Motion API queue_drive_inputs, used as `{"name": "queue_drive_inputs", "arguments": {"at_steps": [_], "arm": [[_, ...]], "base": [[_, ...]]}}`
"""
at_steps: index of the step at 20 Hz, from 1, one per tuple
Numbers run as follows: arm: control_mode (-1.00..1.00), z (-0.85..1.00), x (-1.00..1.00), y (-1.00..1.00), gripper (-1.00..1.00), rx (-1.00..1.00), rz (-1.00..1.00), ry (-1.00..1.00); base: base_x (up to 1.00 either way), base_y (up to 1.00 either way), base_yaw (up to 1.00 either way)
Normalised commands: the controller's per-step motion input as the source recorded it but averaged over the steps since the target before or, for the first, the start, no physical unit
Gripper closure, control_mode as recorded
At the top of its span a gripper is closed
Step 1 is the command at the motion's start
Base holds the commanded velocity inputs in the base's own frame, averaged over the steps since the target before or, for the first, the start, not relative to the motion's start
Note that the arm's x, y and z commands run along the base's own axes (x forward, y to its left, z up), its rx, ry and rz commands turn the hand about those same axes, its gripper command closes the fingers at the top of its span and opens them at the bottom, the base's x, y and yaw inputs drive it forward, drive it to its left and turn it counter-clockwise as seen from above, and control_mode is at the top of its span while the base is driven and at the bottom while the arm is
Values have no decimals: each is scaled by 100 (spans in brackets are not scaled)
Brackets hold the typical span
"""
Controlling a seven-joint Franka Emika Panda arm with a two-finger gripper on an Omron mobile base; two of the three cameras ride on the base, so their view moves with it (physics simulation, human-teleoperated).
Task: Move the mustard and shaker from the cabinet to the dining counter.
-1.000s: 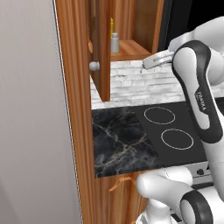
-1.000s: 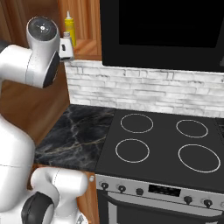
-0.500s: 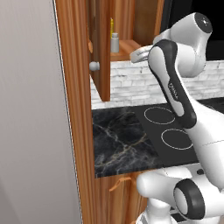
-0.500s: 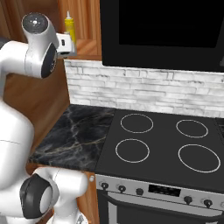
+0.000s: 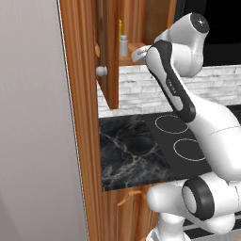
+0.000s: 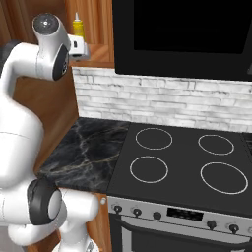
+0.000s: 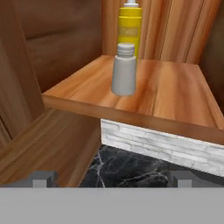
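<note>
Matt grey metal shaker, glossy yellow plastic mustard, smooth wood cabinet shelf.

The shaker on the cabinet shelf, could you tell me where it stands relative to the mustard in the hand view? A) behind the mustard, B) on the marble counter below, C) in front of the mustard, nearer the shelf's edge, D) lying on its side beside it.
C: the upright grey shaker stands nearer the shelf's front edge and overlaps the lower part of the yellow mustard behind it.
</note>
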Motion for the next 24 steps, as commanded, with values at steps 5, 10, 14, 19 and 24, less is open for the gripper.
{"name": "queue_drive_inputs", "arguments": {"at_steps": [5,10,14,19,24], "arm": [[-100,0,42,25,-100,0,0,0],[-100,0,50,8,-100,0,-1,3],[-100,0,58,0,-100,0,-3,5],[-100,0,56,8,-100,0,-3,2],[-100,0,49,10,-100,0,-4,0]], "base": [[0,0,0],[0,0,0],[0,0,0],[0,0,0],[0,0,0]]}}
